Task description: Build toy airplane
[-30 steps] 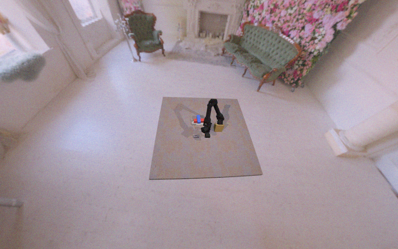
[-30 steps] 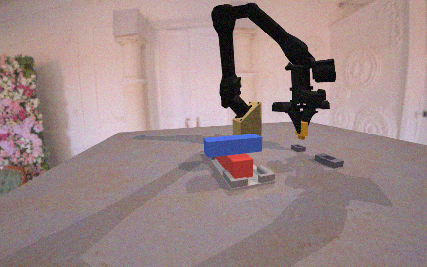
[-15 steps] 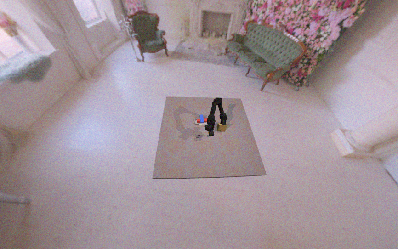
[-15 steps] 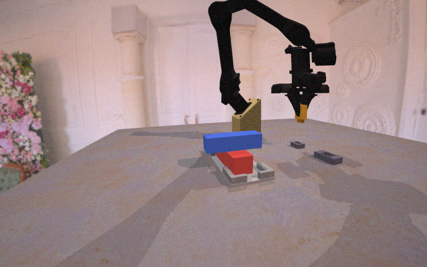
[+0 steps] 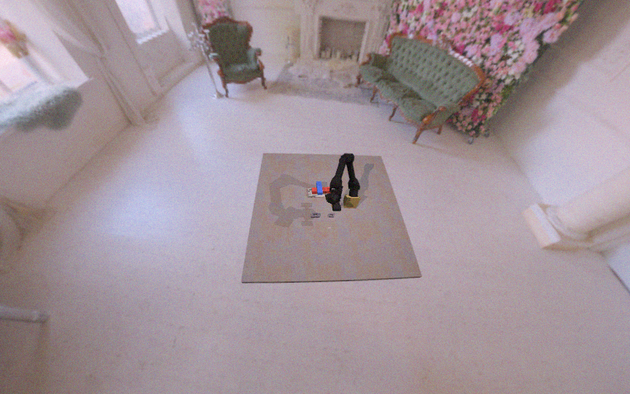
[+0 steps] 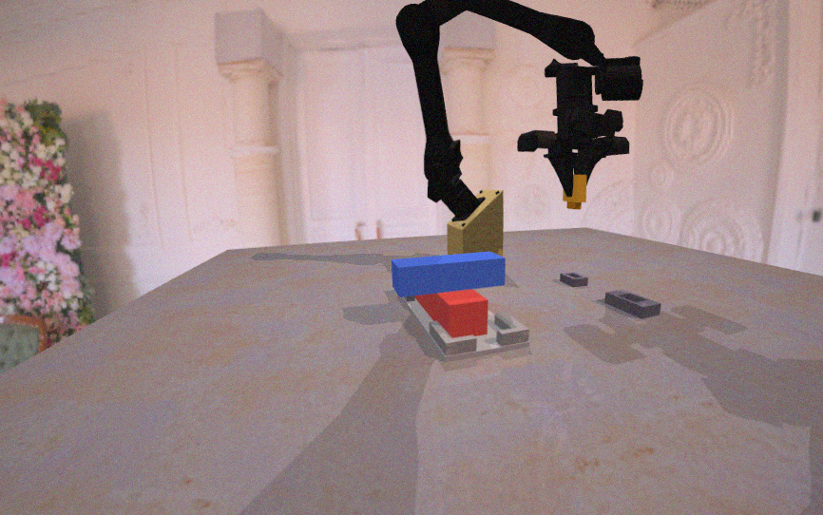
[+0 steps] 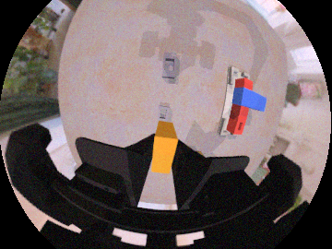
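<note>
My gripper (image 6: pixel 573 189) (image 7: pixel 163 137) is shut on the orange tail fin (image 6: pixel 579 186) (image 7: pixel 164 155) and holds it upright, high above the table, its tab pointing down. The red fuselage (image 6: pixel 466 314) (image 7: pixel 237 127) lies in the pale grey cradle (image 6: pixel 456 346) (image 7: pixel 226 107) and looks flat. The blue wing (image 5: pixel 319 187) (image 6: pixel 449 274) (image 7: pixel 249 100) lies across the top of the fuselage; its tab is hidden. A dark socket slot (image 7: pixel 240 125) shows near one end of the fuselage, with nothing in it. The fin is well to the side of the fuselage.
A small grey holder (image 5: pixel 331 214) (image 6: pixel 573 279) (image 7: pixel 164 112) stands on the table below the gripper. A larger grey holder (image 5: pixel 315 214) (image 6: pixel 631 304) (image 7: pixel 170 68) stands beside it. The tan arm base (image 5: pixel 351 201) (image 6: pixel 483 228) is behind the cradle in the exterior view.
</note>
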Controlling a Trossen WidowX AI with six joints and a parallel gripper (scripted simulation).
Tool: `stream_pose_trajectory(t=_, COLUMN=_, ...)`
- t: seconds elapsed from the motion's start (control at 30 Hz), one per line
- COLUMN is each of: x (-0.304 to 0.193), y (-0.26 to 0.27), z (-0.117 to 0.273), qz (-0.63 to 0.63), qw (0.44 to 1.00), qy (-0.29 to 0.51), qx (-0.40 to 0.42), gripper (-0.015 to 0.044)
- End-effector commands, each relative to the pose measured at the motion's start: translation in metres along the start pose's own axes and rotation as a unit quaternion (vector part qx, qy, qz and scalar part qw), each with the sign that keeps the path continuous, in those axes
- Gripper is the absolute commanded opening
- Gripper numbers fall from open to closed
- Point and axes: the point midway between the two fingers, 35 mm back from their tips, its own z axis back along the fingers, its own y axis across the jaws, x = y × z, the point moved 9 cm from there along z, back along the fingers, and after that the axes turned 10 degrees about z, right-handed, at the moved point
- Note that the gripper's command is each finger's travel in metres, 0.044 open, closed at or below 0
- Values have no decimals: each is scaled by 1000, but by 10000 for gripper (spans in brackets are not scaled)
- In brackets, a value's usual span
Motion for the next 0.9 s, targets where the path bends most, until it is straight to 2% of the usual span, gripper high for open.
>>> stream_pose_trajectory(t=0.0, x=0, y=-1, z=7, qz=-3, qw=1000, qy=0, qx=3, gripper=0)
stream_pose_trajectory(t=0.87, x=22, y=-86, z=0, qz=15, qw=999, qy=-6, qx=29, gripper=0)
